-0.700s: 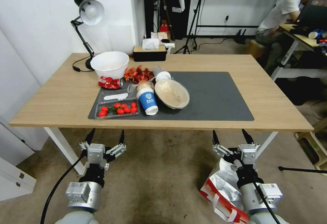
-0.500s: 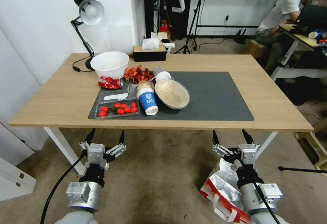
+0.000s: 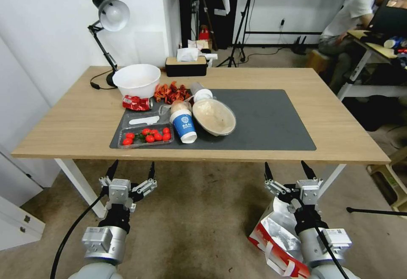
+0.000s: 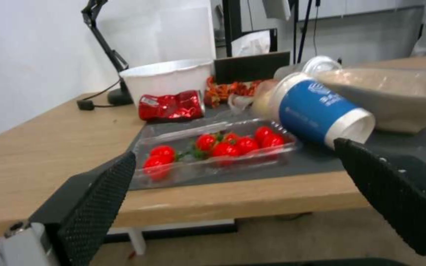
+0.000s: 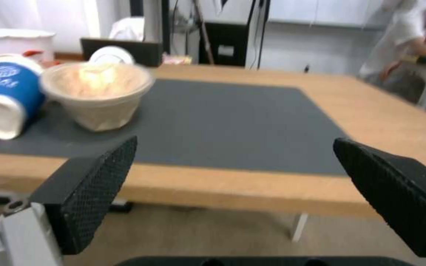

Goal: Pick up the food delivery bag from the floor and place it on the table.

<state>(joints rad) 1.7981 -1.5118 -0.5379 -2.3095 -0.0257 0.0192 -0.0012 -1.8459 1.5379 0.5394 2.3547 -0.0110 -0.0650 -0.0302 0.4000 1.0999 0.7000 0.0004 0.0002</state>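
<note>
Nothing has moved in the last moments: both the left gripper (image 3: 130, 172) and right gripper (image 3: 287, 171) hang spread before the table's (image 3: 85, 118) near edge, the bag (image 3: 277, 236) untouched on the floor (image 3: 199, 219) beneath the right arm, so the pickup has not begun.

The food delivery bag (image 3: 275, 236) sits on the floor (image 3: 199, 219) before the table (image 3: 76, 122), at its right.

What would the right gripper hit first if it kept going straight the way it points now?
Probably the table's near edge. The open right gripper points level at it, roughly at tabletop height, with the dark mat just behind. Depth is unclear, so it might skim over or slide under.
</note>
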